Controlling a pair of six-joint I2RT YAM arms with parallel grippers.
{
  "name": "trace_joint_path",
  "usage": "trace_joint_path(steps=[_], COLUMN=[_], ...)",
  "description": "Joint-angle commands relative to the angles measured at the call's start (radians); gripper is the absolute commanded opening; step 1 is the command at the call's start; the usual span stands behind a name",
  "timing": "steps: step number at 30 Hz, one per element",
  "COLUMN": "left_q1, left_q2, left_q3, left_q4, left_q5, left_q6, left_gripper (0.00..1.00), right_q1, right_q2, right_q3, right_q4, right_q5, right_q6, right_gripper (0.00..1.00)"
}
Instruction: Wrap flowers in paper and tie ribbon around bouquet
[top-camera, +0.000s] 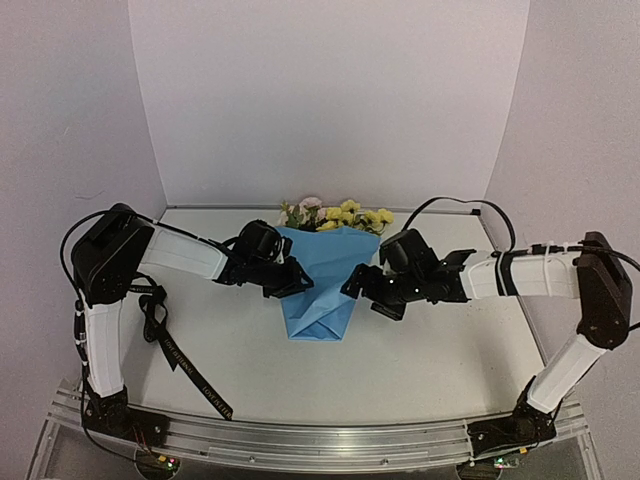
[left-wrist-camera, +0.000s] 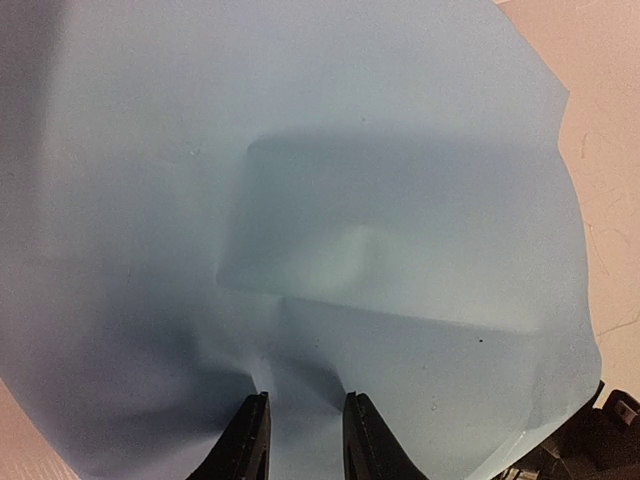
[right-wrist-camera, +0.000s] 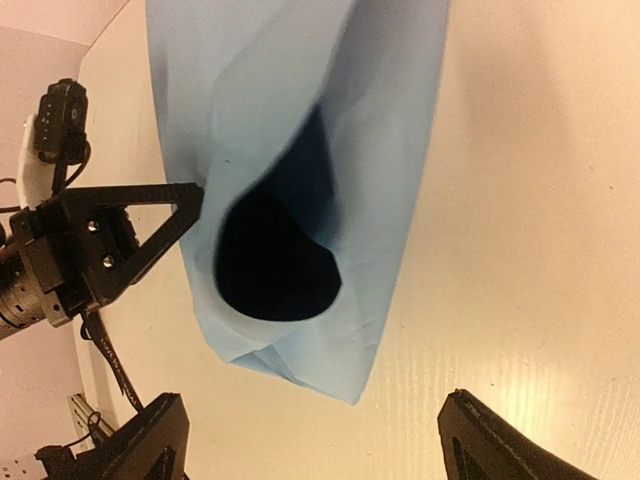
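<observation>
Lying on the tabletop (top-camera: 430, 340) near its far edge, the bouquet (top-camera: 320, 285) hides its stems inside the paper (left-wrist-camera: 380, 200). Your left gripper (left-wrist-camera: 305, 405) pinches a paper fold; your right gripper (right-wrist-camera: 315, 425) gapes, holding nothing. The ribbon (top-camera: 185, 362) disappears behind your left arm.

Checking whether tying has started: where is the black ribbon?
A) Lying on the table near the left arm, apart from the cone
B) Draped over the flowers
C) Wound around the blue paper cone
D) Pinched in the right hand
A: the ribbon trails loose across the table beside the left arm, well clear of the paper.
</observation>
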Motion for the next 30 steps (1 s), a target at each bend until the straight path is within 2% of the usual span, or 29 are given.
trace_joint_path(steps=[1,4,13,23,30], left_q1=[-0.005,-0.005,-0.005,-0.005,-0.006], left_q2=[-0.009,-0.014,-0.031,-0.066,-0.085], left_q3=[0.019,0.016,0.003,-0.017,-0.033], left_q4=[0.002,0.007,0.008,0.014,0.023], left_q5=[0.006,0.004,0.006,0.012,0.041], left_q6=[0.016,0.017,0.02,0.02,0.017], left_gripper=[0.27,0.27,0.27,0.27,0.27], right_q1=[-0.004,-0.006,-0.013,-0.022,-0.026], right_q2=[0.072,0.116,0.225,0.321,0.358], right_q3=[0.127,0.161,0.239,0.381,0.418], right_q4=[0.013,0.01,-0.007,-0.06,-0.096], right_q5=[-0.025,-0.04,-0.078,-0.086,-0.08], right_q6=[0.052,0.102,0.164,0.108,0.082], right_gripper=[0.9,0.88,0.71,0.58,0.55])
